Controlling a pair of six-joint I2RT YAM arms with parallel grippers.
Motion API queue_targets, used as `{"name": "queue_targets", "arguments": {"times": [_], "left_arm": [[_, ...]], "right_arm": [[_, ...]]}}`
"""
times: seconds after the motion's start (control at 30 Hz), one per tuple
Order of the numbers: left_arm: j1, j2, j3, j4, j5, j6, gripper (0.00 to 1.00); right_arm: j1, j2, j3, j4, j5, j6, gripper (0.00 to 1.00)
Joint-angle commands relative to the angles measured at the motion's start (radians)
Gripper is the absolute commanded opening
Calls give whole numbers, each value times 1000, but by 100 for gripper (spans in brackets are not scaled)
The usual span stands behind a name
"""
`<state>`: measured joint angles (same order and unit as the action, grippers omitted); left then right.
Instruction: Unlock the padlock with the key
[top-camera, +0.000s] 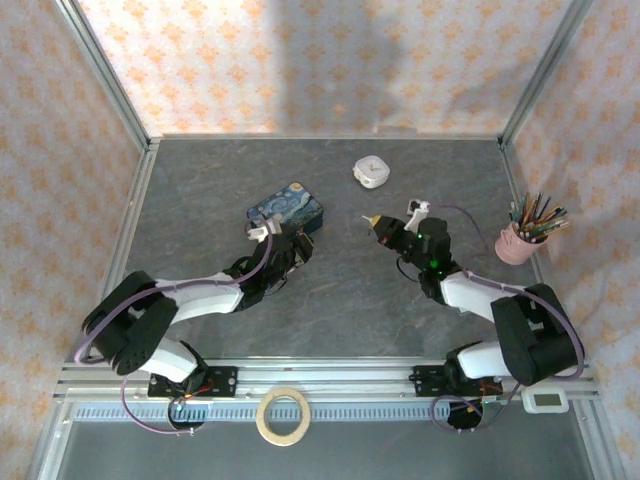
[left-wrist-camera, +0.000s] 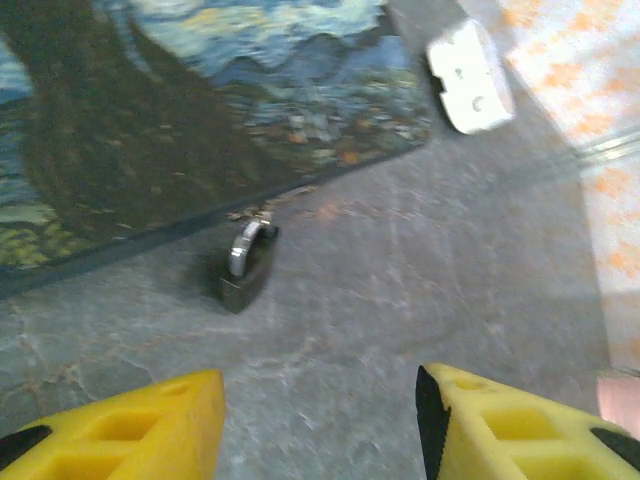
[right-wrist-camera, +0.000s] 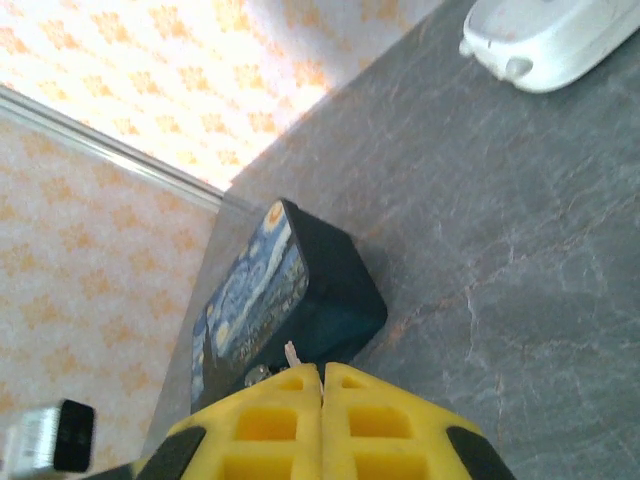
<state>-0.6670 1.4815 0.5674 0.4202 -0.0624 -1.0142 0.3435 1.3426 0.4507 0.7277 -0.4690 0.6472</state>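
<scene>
The padlock (left-wrist-camera: 245, 265), small and dark with a silver shackle, hangs from the clasp of the blue painted tin (left-wrist-camera: 180, 110). My left gripper (left-wrist-camera: 320, 420) hovers just short of it, open, with bare table between its yellow fingers. In the top view the left gripper (top-camera: 298, 246) sits at the tin's near corner. My right gripper (right-wrist-camera: 322, 375) is shut on the key (right-wrist-camera: 293, 354), whose pale tip pokes out past the fingertips toward the tin (right-wrist-camera: 280, 300). From above, the right gripper (top-camera: 375, 222) is to the right of the tin, apart from it.
A white rounded-square case (top-camera: 371, 171) lies at the back centre. A pink cup of pencils (top-camera: 520, 243) stands at the right edge. A tape roll (top-camera: 283, 415) rests on the front rail. Patterned walls enclose the table.
</scene>
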Motion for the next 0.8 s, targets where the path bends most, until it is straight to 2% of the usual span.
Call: {"name": "queue_targets", "arguments": {"times": [0.0, 0.07, 0.33, 0.53, 0.6, 0.63, 0.77], "left_arm": [[0, 74, 43, 79, -83, -43, 54], [1, 130, 78, 75, -93, -47, 54], [-8, 303, 118, 228, -155, -75, 54], [-25, 416, 201, 234, -224, -50, 52], [-25, 420, 198, 254, -251, -53, 46], [-25, 445, 193, 267, -261, -52, 40], [-15, 444, 174, 310, -247, -42, 11]], "right_arm": [[7, -37, -11, 44, 73, 8, 0], [10, -43, -18, 48, 75, 8, 0], [10, -77, -52, 73, 85, 10, 0], [11, -81, -73, 96, 85, 25, 0], [10, -74, -79, 110, 72, 38, 0], [9, -66, -83, 122, 64, 49, 0], [10, -35, -98, 173, 48, 88, 0]]}}
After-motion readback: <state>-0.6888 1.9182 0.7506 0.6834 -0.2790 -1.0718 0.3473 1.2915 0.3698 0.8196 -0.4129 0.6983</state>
